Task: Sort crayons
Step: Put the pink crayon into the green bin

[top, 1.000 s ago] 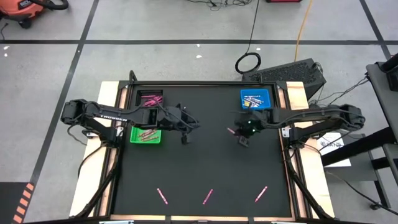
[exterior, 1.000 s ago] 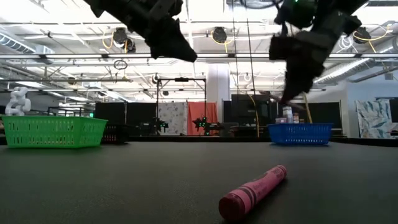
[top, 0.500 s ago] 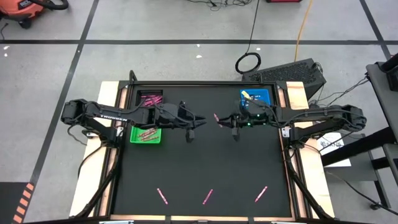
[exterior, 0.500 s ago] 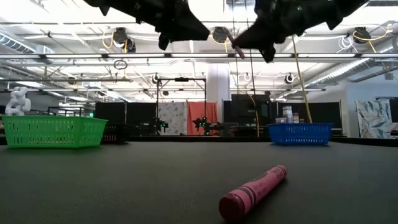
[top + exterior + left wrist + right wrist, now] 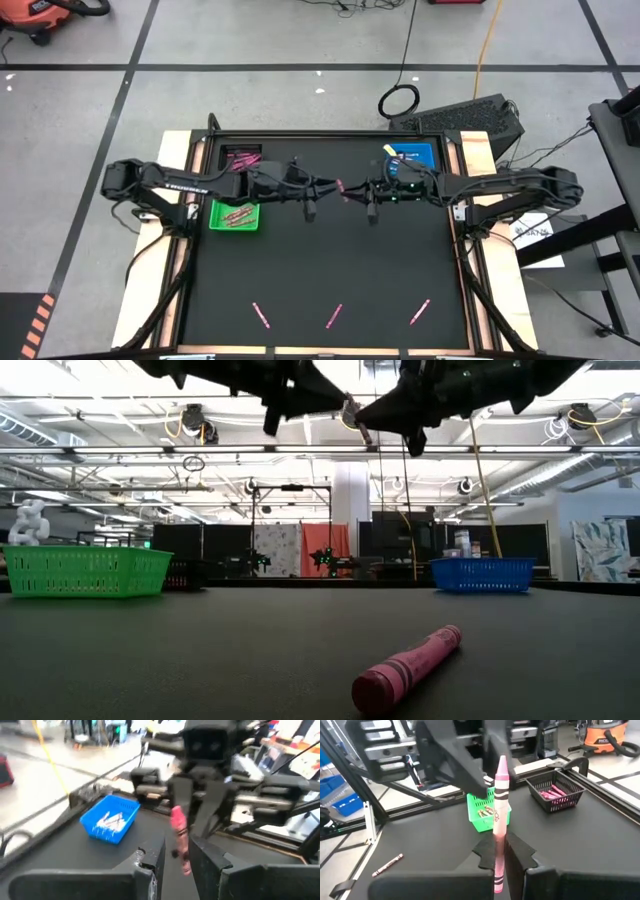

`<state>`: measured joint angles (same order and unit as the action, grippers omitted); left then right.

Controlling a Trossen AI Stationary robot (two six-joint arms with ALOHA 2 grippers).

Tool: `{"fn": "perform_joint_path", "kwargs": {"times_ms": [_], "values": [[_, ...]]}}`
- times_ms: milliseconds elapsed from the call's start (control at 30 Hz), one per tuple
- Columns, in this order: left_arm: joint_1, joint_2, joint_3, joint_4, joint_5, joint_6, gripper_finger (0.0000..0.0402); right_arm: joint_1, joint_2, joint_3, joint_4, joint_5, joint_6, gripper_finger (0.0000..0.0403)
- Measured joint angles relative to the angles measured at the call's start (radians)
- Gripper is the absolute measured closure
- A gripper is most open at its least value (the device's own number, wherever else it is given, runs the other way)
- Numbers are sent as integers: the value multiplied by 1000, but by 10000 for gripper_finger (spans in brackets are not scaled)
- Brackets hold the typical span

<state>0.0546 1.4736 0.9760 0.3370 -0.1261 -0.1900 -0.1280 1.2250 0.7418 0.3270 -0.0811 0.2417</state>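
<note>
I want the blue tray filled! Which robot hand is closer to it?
Right. The right gripper, holding a pink crayon, hangs just beside the blue tray. The left gripper faces it mid-table, farther from the tray.

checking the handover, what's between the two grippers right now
A pink crayon, held by the shut right gripper, points toward the open left gripper; high view.

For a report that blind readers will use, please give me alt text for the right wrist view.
The right tool holds a pink crayon upright, its tip reaching toward the left tool close ahead. Behind it stand a green tray and a black tray with pink crayons, and one crayon lies on the dark table.
</note>
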Motion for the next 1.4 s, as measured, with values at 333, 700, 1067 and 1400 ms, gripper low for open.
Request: {"fn": "perform_joint_path", "kwargs": {"times_ms": [333, 700, 1067, 1400], "values": [[33, 45, -1, 54, 108, -49, 312, 0, 16, 0, 26, 1, -18, 402], [77, 120, -1, 149, 170, -93, 314, 0, 17, 0, 32, 6, -44, 402], [79, 126, -1, 170, 181, -57, 377, -2, 17, 0, 30, 13, -45, 402], [79, 126, -1, 169, 181, -57, 384, -2, 17, 0, 23, 13, -21, 390]]}}
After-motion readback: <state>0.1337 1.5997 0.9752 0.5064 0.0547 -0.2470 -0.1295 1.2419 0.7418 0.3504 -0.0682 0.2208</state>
